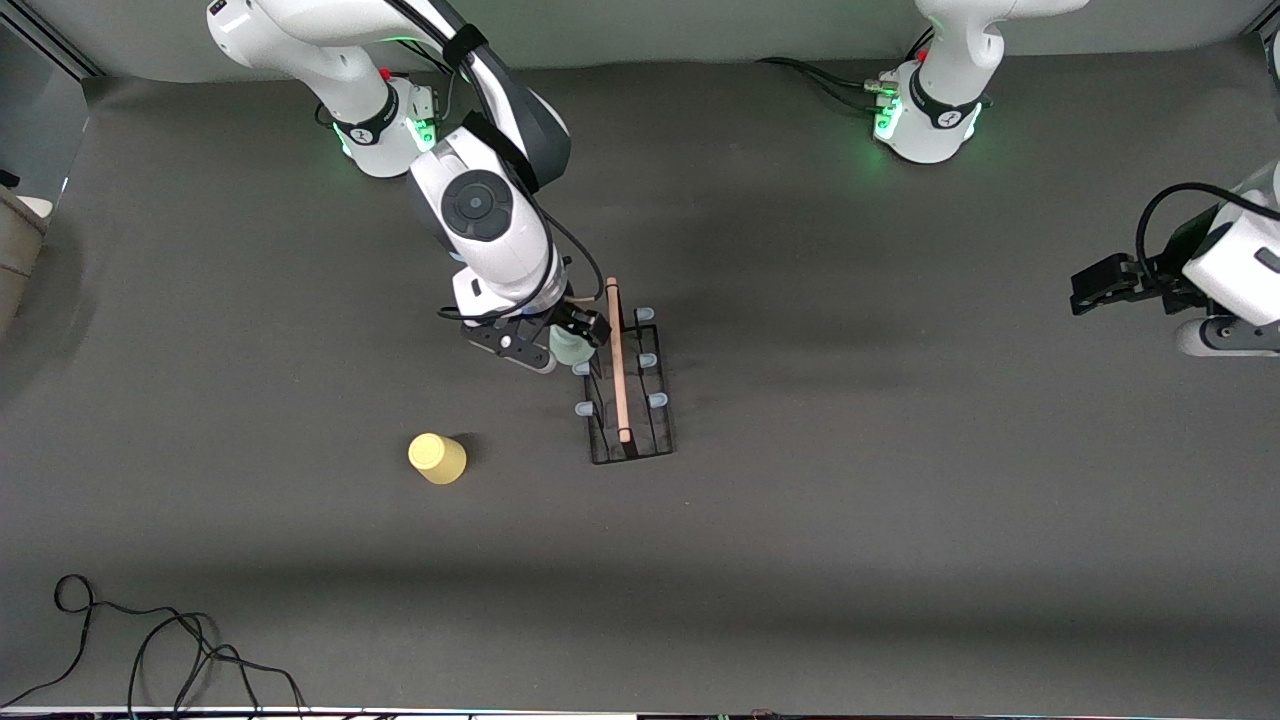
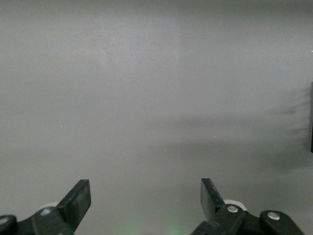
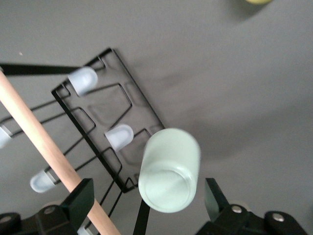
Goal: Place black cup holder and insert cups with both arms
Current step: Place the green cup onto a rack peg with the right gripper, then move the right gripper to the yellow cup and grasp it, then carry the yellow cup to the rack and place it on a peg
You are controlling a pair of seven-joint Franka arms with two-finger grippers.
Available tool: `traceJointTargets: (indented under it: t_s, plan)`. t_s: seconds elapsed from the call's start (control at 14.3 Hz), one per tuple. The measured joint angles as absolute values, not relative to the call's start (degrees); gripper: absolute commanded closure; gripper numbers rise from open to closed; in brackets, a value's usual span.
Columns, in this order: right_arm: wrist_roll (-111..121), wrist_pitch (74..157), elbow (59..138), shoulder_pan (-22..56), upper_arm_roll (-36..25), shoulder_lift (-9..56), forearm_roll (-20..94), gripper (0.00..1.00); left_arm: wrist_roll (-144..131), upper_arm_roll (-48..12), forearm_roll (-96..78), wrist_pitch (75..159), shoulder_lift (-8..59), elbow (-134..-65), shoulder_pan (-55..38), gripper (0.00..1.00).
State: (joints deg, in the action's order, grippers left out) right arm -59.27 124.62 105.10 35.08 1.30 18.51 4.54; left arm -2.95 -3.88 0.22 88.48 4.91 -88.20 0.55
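We see the holder (image 1: 630,385) standing upright near the middle of the table (image 1: 900,520), its wooden rod (image 1: 618,360) on top. The right gripper (image 1: 560,345) is at the holder's end nearer the arms' bases, jaws spread wide either side of the green cup (image 3: 169,170). That cup sits upside down on a peg, apart from both fingers (image 3: 80,198). The yellow cup (image 1: 437,458) lies on the table nearer the front edge, toward the right arm's end. The left gripper (image 2: 145,198) waits over bare table at its own end, jaws wide and empty.
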Motion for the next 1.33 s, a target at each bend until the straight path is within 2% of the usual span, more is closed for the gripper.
traceJointTargets:
  t_s: [0.35,0.49,0.84,1.26,1.33]
  plan:
    - [-37.1,121.1,103.4,34.4,-9.1,18.2,4.5,0.00,-3.0,-3.9,0.2,88.5,4.9,-88.0,0.6,0.00]
    - [-29.5,121.4,103.4,32.1,-11.1,19.0,4.5,0.00,-3.0,-3.8,0.2,88.5,4.6,-87.9,0.6,0.00]
    - [-19.9,130.3,103.4,24.8,-11.3,25.8,4.5,0.00,-3.0,-3.8,0.2,88.5,3.6,-87.7,0.6,0.00]
    - [-19.6,139.2,103.3,25.0,-10.5,34.3,4.7,0.00,-3.0,-3.7,0.2,88.5,3.4,-87.7,0.6,0.00]
    - [-19.6,139.4,103.3,25.1,-10.3,34.7,4.9,0.13,-3.0,-3.7,0.2,88.5,3.4,-87.7,0.6,0.00]
